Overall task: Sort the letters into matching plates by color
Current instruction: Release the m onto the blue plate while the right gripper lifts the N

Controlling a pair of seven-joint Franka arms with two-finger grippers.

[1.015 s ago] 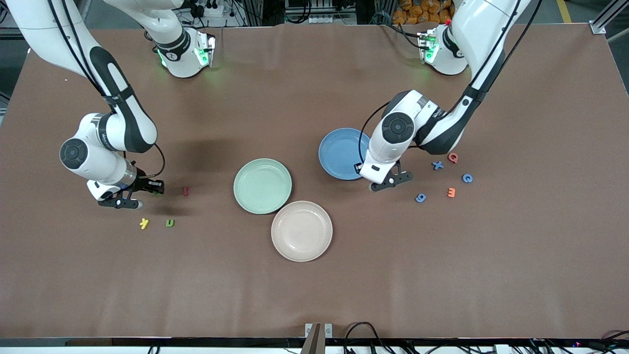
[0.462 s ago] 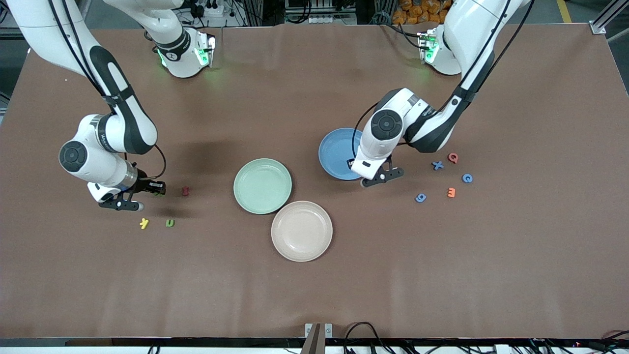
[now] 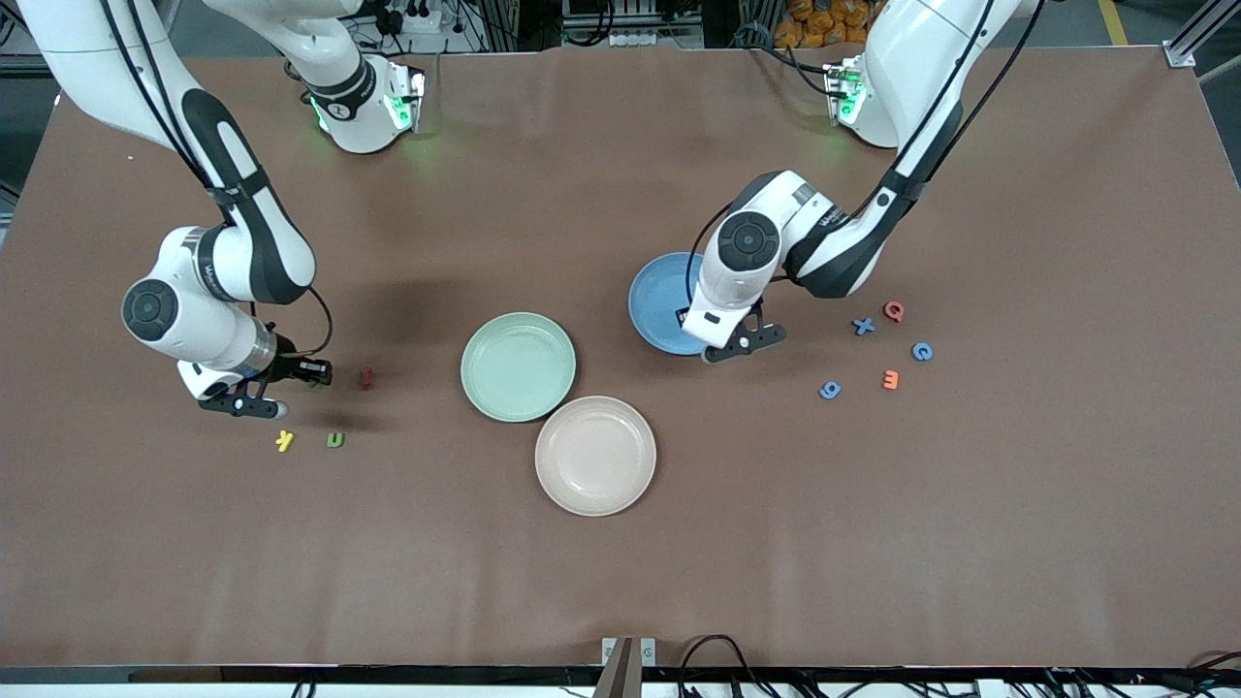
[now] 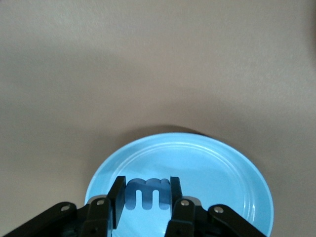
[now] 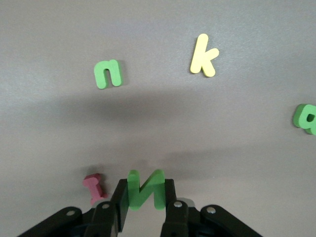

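My left gripper (image 3: 722, 339) hangs over the edge of the blue plate (image 3: 659, 291) that faces the loose letters. It is shut on a blue letter m (image 4: 147, 193), which the left wrist view shows above the plate's floor (image 4: 217, 173). My right gripper (image 3: 291, 383) is low over the table at the right arm's end, shut on a green N (image 5: 144, 189). Beside it lie a pink I (image 3: 365, 376), a yellow k (image 3: 284, 441) and a green n (image 3: 335, 440). The mint green plate (image 3: 518, 366) holds nothing.
A pale beige plate (image 3: 595, 456) sits nearest the front camera, touching the green one. Toward the left arm's end lie a blue x (image 3: 863, 327), red Q (image 3: 894, 311), blue c (image 3: 922, 352), orange letter (image 3: 890, 379) and blue g (image 3: 830, 390). Another green letter (image 5: 307, 118) shows in the right wrist view.
The left gripper has carried the blue m from beside the blue plate to over its edge. The right gripper with the green N has barely shifted.
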